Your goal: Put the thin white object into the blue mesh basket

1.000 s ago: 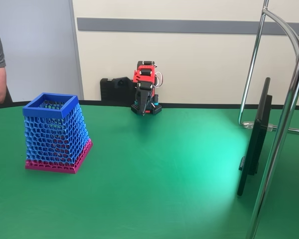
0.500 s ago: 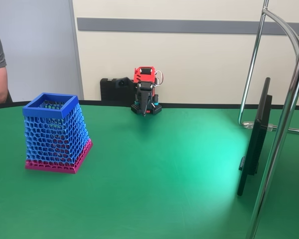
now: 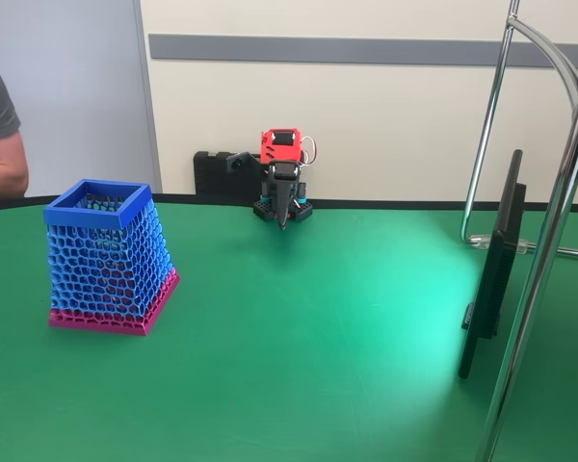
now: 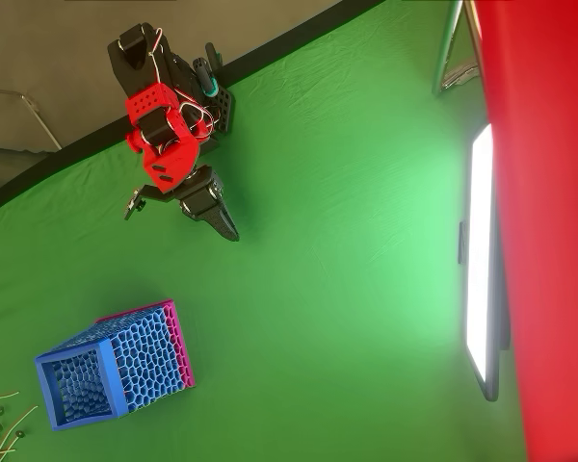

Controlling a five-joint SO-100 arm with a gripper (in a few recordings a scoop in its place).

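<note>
Near right edge: a chrome stand [image 3: 549,241] and a flat screen [image 3: 496,269], seen edge-on in the fixed view, rise from the green tabletop [image 3: 318,366].
Near left corner: in the overhead view a few thin pale strands [image 4: 0,416] lie at the picture's edge, too small to tell what they are.
Left side: the blue mesh basket [image 3: 106,260] stands upright on its magenta foot, square rim up, well apart from the arm.
Thin white object: I cannot place it. The mesh walls blur the basket's inside in the fixed view, and the mouth [image 4: 75,387] is too fine-grained from overhead to settle.
Far edge, middle: the red and black arm [image 3: 281,154] sits folded over its base.
Claw: the claw [image 3: 283,214] points down at the tabletop just before the base, its fingers together and, as far as I can see, holding nothing.
Far left edge: a person's arm [image 3: 0,144] sits behind the tabletop.
Stage: this fits the object lying inside with the arm folded home, or the object lying somewhere I cannot make out.
Doing it well: the rim is narrower than the foot, so I judge any drop should come from straight above the mouth. The claw should stay clear of the rim, since a light basket would slide if nudged.
</note>
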